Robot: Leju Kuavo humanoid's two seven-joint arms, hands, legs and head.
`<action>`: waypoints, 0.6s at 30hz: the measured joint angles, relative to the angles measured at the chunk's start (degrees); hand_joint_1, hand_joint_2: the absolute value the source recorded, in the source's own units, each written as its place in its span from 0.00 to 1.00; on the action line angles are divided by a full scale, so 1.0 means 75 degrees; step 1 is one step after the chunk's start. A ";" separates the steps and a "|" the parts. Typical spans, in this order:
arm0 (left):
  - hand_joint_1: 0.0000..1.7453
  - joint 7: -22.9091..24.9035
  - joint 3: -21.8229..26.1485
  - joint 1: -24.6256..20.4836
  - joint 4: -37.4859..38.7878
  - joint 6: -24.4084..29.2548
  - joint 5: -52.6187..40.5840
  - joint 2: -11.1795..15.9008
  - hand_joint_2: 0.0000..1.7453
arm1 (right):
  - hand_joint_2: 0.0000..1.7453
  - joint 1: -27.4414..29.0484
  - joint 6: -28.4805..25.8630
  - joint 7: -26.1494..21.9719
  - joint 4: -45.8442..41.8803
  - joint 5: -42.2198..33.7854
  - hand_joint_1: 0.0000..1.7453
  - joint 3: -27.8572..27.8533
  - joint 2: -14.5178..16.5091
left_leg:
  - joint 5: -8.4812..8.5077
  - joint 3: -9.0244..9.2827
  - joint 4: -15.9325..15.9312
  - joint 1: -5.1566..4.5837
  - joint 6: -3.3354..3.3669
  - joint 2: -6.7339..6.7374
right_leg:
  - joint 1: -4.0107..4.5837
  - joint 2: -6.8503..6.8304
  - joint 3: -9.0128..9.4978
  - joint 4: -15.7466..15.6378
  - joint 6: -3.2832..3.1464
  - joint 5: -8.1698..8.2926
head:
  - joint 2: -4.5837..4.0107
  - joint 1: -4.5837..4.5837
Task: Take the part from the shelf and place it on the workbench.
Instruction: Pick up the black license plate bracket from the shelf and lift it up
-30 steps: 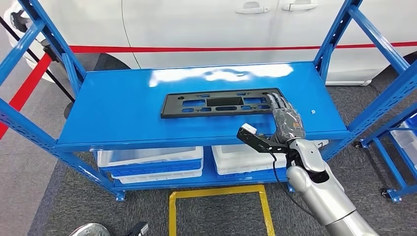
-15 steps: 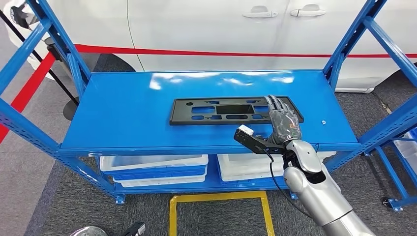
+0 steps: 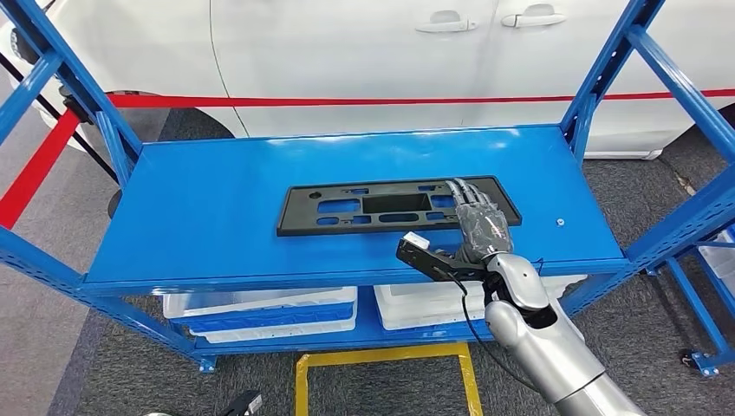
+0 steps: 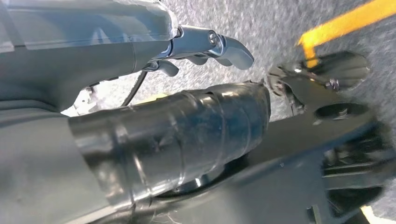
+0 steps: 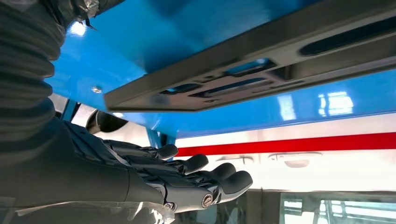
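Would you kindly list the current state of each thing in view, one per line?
Black part: lying flat on the shelf, not lifted.
Right robot hand: fingers extended over the part's right end, holding nothing; contact cannot be told.
Left robot hand: hanging over the floor, holding nothing.
Blue shelf: top level bears the part.
White bins: stacked on the lower level.
Car doors: closed.

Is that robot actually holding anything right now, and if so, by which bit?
Nothing is held. The right hand hovers with fingers spread above the right end of the black part, which lies flat on the blue shelf. The left hand holds nothing.
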 joint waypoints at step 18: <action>0.00 -0.0479 0.0000 0.0001 0.0002 0.0133 0.0091 0.0020 0.00 | 1.00 -0.0080 -0.0215 -0.0011 0.1410 0.0144 1.00 0.0410 0.0896 | 0.0222 0.0398 -0.0984 -0.0073 0.0157 -0.0031 | 0.0043 -0.0010 0.0049 -0.0080 0.0144 -0.0047 | 0.0000 0.0014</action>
